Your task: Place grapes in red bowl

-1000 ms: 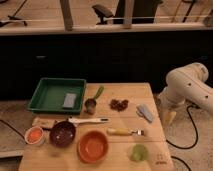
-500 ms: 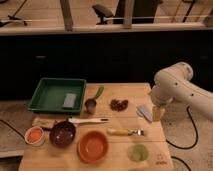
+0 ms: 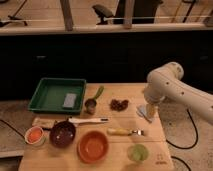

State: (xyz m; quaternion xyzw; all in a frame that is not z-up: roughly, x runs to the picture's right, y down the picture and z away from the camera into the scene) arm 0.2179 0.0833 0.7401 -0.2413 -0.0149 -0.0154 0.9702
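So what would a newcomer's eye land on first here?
The big white arm on the right, its claw hanging low over the right side of the table, just right of the grapes. Next, the glossy red bowl at the front centre and the green tray at the back left.

Colours we see
Purple grapes, orange-red bowl, green tray; white gripper at the grapes' three o'clock.

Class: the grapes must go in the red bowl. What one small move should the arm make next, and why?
Probably shift the gripper left toward the grapes. It hangs near the right side of the table, apart from them, and they lie outside the red bowl.
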